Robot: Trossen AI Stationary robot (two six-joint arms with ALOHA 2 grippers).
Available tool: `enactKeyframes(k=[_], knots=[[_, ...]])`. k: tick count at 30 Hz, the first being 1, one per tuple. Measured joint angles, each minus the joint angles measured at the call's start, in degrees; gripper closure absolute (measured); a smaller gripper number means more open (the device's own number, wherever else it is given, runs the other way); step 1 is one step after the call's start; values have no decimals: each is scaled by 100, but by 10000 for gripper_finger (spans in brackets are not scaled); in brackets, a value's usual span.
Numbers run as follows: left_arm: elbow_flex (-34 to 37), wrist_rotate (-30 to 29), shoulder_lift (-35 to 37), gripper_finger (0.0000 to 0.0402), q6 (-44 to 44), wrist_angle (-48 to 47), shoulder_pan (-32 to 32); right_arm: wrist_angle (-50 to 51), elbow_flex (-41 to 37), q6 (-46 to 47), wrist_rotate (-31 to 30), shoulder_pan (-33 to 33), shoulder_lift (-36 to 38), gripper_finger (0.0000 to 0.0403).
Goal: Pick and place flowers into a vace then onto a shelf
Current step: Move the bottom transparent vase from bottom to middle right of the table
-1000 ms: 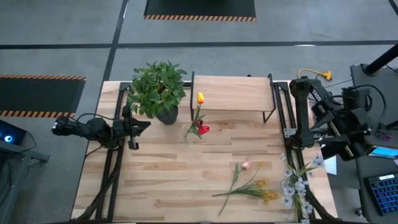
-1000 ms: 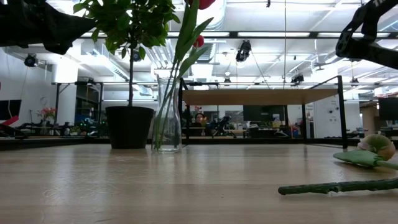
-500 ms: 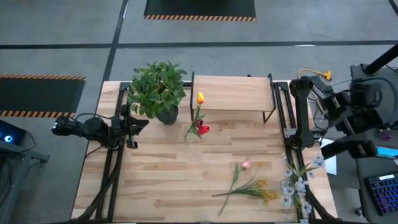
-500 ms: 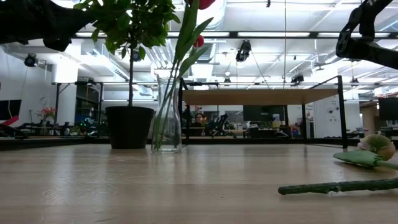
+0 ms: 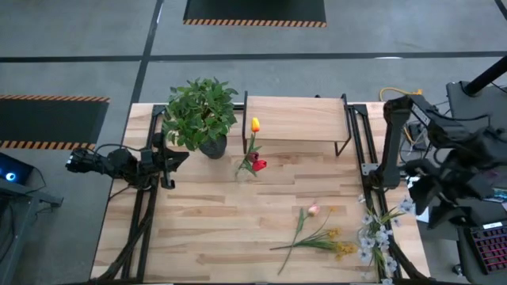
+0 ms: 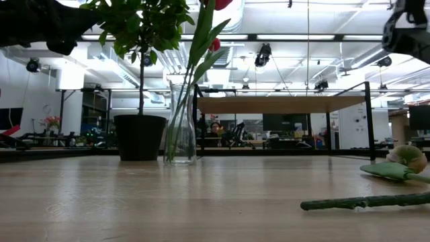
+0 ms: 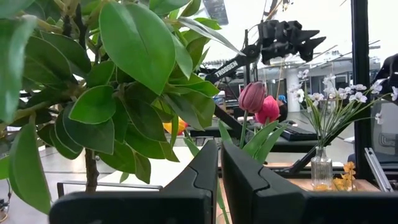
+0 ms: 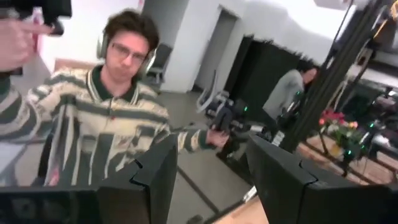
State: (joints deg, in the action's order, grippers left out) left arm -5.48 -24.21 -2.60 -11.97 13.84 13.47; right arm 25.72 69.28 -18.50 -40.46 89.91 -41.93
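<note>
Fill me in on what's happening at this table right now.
Neither arm is holding anything. The left gripper waits shut beside the potted plant. The right gripper is open, raised off the table's right edge and facing a person. Red and yellow tulips stand in the glass vase before the shelf; a pink bud and other flowers lie loose.

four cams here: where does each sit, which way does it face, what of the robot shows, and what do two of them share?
High: above the table, looking straight down; both arms show.
Low: at table-top height, looking level across at the vase and shelf; arm parts show at the top corners.
Left wrist: past the shut left gripper, facing the potted plant and tulips.
Right wrist: past the open right gripper, facing a person in the room.
Shared: high and low both show the vase and shelf.
</note>
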Motion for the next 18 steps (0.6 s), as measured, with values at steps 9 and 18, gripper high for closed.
enactKeyframes(k=[9, 18], knots=[[0, -1, 1, 397, 2, -6, 1, 412, -9, 1032, 1754, -2762, -147, 220], [0, -2, 0, 397, 4, -9, 1, 991, 219, 2453, 2682, -5581, -410, 220]])
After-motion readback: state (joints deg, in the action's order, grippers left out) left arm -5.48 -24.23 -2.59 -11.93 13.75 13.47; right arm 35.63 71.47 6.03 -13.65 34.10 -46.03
